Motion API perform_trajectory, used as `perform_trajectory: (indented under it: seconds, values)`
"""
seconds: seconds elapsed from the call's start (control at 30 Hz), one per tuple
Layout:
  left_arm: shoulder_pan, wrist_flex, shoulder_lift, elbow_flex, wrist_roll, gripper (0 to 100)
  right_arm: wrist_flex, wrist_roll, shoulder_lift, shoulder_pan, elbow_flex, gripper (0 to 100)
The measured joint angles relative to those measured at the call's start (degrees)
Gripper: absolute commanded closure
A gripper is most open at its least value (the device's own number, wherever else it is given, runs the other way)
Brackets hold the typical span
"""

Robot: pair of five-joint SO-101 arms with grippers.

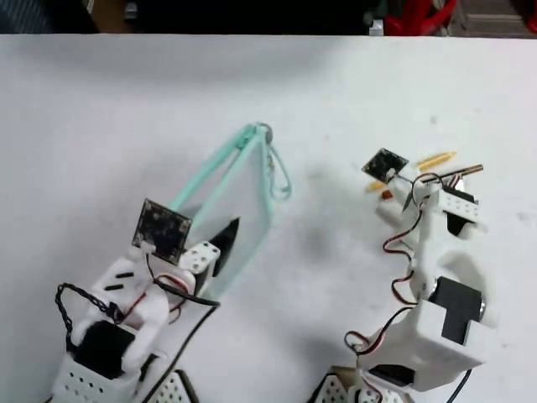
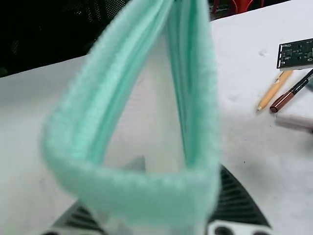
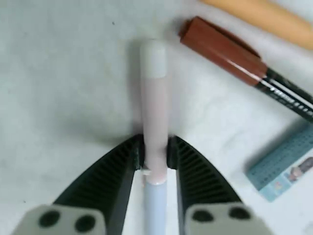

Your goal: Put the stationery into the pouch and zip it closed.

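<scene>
Plain white counter [image 1: 101, 109] with a dark strip of room along the far edge. Two arms sit at the near side.

The left arm [image 1: 117, 311] is at the near left, and its left jaws look clamped on the near end of the pouch [image 1: 239, 193]. The pouch is see-through with a mint green rim. It's propped up on its edge, left of the middle, and runs away toward the far side. The mouth is gaping open, so the green rim makes a long loop. The zipper ring [image 1: 264, 130] sits at the far tip, and a thin green cord [image 1: 279, 178] hangs off the right side just below it.

The right arm [image 1: 428, 319] is over on the right, reaching toward the far side where the pens are. The right jaws are closed tight on a pink pen [image 3: 154, 98] that lies flat on the counter, gripped around its middle, with its pale tip pointing away from the arm. Just beside it is a brown marker [image 3: 222, 51] with a black barrel, lying at an angle and not touching the pink one. An orange pen [image 3: 264, 17] lies a little farther out, roughly parallel to the marker. A light blue eraser [image 3: 288, 164] with print on it sits near the marker's barrel.

All the pens are well apart from the pouch, and none of them is inside it.
</scene>
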Motion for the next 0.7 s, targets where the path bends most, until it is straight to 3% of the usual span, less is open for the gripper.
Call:
perform_trajectory:
  seconds: [0.23, 0.43, 0.6, 0.7]
  values:
    - [0.0, 0.0, 0.0, 0.0, 0.0, 80, -1.05, 0.0, 0.0, 0.18, 0.26, 95.8]
    - [0.0, 0.0, 0.0, 0.0, 0.0, 80, -0.7, 0.0, 0.09, 0.44, 0.26, 81.2]
    - [0.0, 0.0, 0.0, 0.0, 0.0, 80, -0.53, -0.09, 0.26, 0.44, 0.26, 89.6]
    - [0.0, 0.0, 0.0, 0.0, 0.0, 80, -0.53, 2.81, 1.85, 0.44, 0.0, 87.7]
